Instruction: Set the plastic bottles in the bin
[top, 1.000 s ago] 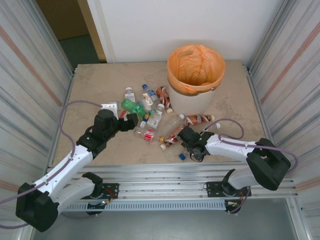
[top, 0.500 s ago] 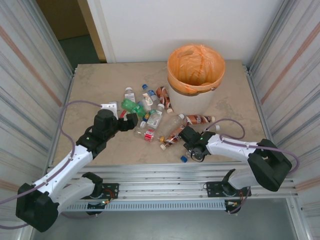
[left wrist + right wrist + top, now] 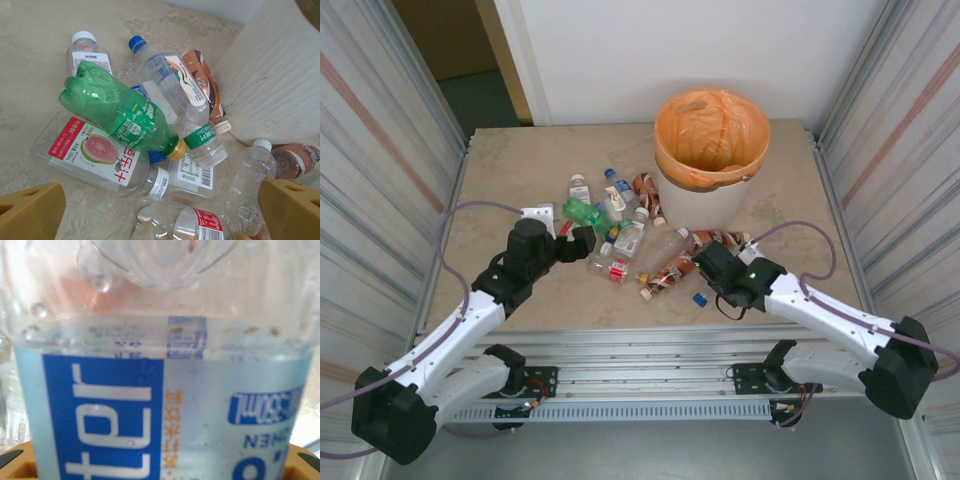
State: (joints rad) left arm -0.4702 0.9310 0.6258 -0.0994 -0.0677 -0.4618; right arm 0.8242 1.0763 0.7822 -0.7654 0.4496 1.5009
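Observation:
Several plastic bottles lie in a pile left of the bin (image 3: 705, 205), a cream bucket lined with an orange bag. My left gripper (image 3: 582, 240) hangs open over the pile's near edge. In the left wrist view its yellow fingertips (image 3: 30, 212) flank a red-labelled clear bottle (image 3: 200, 222), below a green bottle (image 3: 120, 110) and a guava-label bottle (image 3: 85, 150). The bin's wall (image 3: 270, 75) stands at the right. My right gripper (image 3: 720, 272) is shut on a clear blue-labelled bottle (image 3: 160, 390), whose blue cap (image 3: 700, 298) points toward the near edge.
Brown-labelled bottles lie by the bin's foot (image 3: 720, 238) and left of it (image 3: 648, 195). A white bracket (image 3: 538, 213) sits on my left gripper, left of the pile. Metal walls close in both sides. Bare tabletop lies at the far left and to the right of the bin.
My right gripper has closed on the blue-labelled bottle and carried it a little right and farther from the near edge, its elbow swinging out to the right. The left arm has not moved.

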